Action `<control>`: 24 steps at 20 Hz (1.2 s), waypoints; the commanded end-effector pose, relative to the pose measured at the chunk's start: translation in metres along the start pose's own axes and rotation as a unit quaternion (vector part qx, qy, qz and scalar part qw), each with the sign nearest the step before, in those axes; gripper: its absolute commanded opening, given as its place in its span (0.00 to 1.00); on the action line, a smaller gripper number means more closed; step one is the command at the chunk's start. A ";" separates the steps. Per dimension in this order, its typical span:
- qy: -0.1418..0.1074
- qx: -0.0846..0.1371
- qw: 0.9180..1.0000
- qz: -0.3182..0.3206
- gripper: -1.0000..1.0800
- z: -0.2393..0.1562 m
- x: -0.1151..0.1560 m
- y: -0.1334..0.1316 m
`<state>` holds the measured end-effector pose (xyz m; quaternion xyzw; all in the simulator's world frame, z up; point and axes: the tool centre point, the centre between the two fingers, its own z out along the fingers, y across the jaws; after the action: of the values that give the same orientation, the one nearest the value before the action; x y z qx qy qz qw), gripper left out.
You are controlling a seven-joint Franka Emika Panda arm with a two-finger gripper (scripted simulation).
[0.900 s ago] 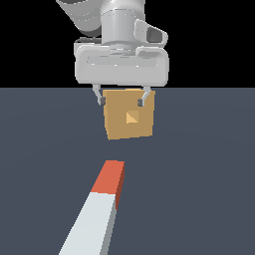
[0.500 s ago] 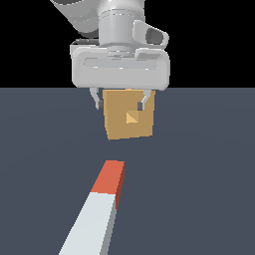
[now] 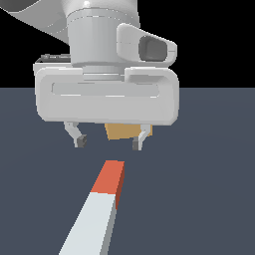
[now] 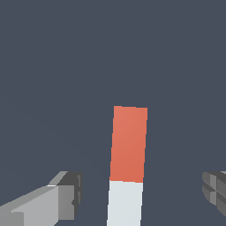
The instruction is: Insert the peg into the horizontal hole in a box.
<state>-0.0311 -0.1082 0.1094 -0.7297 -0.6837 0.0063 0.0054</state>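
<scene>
Peg [image 3: 102,204] flat, pale end cut off; box [image 3: 121,131] mostly hidden behind arm, jaws spread, empty.

Peg [image 3: 102,209] matt, smooth; hand [image 3: 108,143] casing glossy pale plastic

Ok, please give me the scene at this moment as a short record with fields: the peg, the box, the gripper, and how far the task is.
peg: lying flat on the dark floor, red-orange end pointing toward the box, pale part nearer the exterior camera
box: tan, mostly hidden behind the gripper body; the hole is not visible
gripper: open, above the floor, its two fingers on either side of the peg's line; fingers touch nothing
contact: none between gripper and peg
task state: peg not yet grasped, not inserted
</scene>
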 end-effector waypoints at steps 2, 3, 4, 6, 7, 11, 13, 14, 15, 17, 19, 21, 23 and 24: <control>0.000 -0.004 1.000 0.014 0.96 0.018 -0.041 -0.004; 0.000 -0.005 1.000 0.017 0.96 0.022 -0.050 -0.005; 0.000 -0.005 1.000 0.020 0.96 0.026 -0.058 -0.006; 0.000 -0.007 1.000 0.025 0.96 0.032 -0.071 -0.007; 0.000 -0.007 1.000 0.027 0.96 0.034 -0.076 -0.008; 0.001 -0.008 1.000 0.030 0.96 0.039 -0.086 -0.008; 0.000 -0.007 0.999 0.031 0.96 0.039 -0.085 -0.009; 0.000 -0.007 0.999 0.031 0.96 0.039 -0.085 -0.009; 0.000 -0.007 0.999 0.031 0.96 0.040 -0.085 -0.009; 0.000 -0.007 0.999 0.031 0.96 0.044 -0.085 -0.009; 0.001 -0.008 0.999 0.031 0.96 0.051 -0.085 -0.009; 0.001 -0.008 0.999 0.031 0.96 0.060 -0.086 -0.009; 0.001 -0.008 0.999 0.031 0.96 0.071 -0.086 -0.009; 0.001 -0.008 0.999 0.031 0.96 0.076 -0.086 -0.008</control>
<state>-0.0461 -0.1933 0.0417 -0.7505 -0.6609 0.0005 -0.0001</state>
